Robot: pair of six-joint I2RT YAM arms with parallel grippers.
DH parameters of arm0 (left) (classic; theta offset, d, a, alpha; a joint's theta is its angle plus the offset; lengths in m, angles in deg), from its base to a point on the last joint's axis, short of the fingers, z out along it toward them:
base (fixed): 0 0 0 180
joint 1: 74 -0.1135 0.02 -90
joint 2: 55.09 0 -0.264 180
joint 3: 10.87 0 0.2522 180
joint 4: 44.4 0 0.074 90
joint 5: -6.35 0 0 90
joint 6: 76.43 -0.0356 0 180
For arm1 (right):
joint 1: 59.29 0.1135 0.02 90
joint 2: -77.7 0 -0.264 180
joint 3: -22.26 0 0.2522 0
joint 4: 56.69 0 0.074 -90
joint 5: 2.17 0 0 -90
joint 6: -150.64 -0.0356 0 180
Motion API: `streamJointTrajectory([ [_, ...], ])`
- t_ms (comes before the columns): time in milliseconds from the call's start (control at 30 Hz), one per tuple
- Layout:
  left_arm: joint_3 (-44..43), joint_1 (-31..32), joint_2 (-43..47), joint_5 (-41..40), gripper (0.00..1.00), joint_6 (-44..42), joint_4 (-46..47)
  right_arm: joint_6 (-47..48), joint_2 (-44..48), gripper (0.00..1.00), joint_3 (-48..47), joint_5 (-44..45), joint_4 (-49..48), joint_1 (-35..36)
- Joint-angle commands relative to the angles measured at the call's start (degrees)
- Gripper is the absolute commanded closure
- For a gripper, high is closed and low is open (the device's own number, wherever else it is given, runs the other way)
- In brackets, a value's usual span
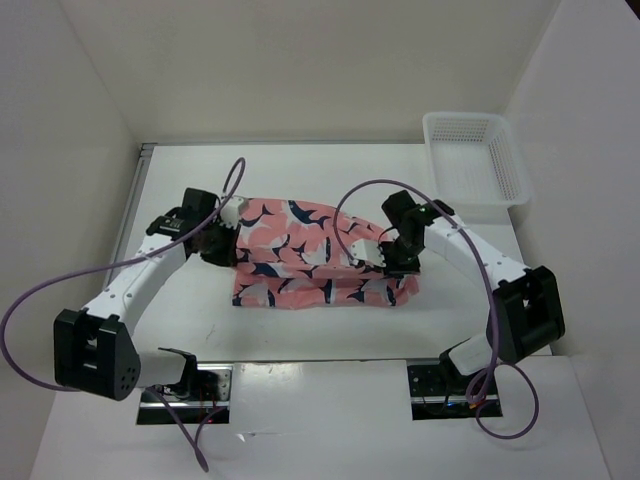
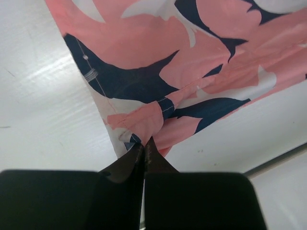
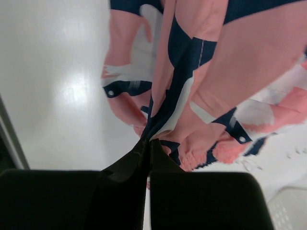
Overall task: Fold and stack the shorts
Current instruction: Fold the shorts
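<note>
The coral-pink shorts (image 1: 300,255) with navy-and-white shark shapes lie stretched across the middle of the table, partly lifted between both arms. My left gripper (image 1: 232,218) pinches the cloth's left edge; in the left wrist view its black fingertips (image 2: 144,143) are shut on a pink fold of the shorts (image 2: 158,81). My right gripper (image 1: 378,250) holds the right side; in the right wrist view its fingertips (image 3: 149,143) are shut on a navy-and-pink fold of the shorts (image 3: 225,62), which hang bunched beyond them.
A white plastic mesh basket (image 1: 475,160) stands at the back right corner of the white table (image 1: 300,160). White walls close in the left, back and right sides. Purple cables loop from both arms.
</note>
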Motion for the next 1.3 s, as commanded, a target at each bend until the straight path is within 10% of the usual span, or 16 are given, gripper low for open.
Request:
streamJointTrajectory([
  [0, 3.27, 1.32, 2.01, -0.28, 1.00, -0.38, -6.88, 1.81, 1.48, 0.97, 3.66, 1.74, 6.80, 1.67],
  [100, 9.33, 1.32, 2.54, -0.90, 0.91, -0.38, -7.49, 1.81, 2.80, 0.78, 8.59, 2.62, 5.92, 2.99],
  [200, 13.12, 1.32, 2.54, -4.39, 0.68, -0.38, -5.92, 0.93, 3.59, 0.32, 10.00, 3.14, 5.39, 3.00],
  [300, 13.75, 1.32, 1.93, -4.41, 0.31, -0.38, -5.30, -2.50, 3.59, 0.30, 6.06, 0.09, 3.29, 3.00],
  [367, 11.21, 1.32, 1.92, -4.94, 0.24, -0.38, -5.30, -5.57, 2.36, 0.30, -0.43, -2.55, 2.50, 3.00],
  [600, -6.08, -0.26, -0.44, 2.69, 0.29, -0.38, 0.94, -22.68, -2.39, 0.43, -16.72, -24.00, -4.17, -2.62],
  [767, -6.65, 4.40, -8.94, 4.55, 0.40, -0.38, 8.14, -42.73, -5.45, 0.97, -6.19, -12.25, -31.90, -2.63],
  [1067, 6.18, 7.30, -10.91, 11.23, 0.47, -0.38, 10.61, -51.63, -12.05, 1.00, 3.67, 8.31, -50.93, -2.63],
  [1267, 11.64, 7.30, -15.56, -0.17, 0.47, -0.38, 16.67, -60.50, -19.61, 0.98, 1.14, 20.79, -60.78, -2.63],
])
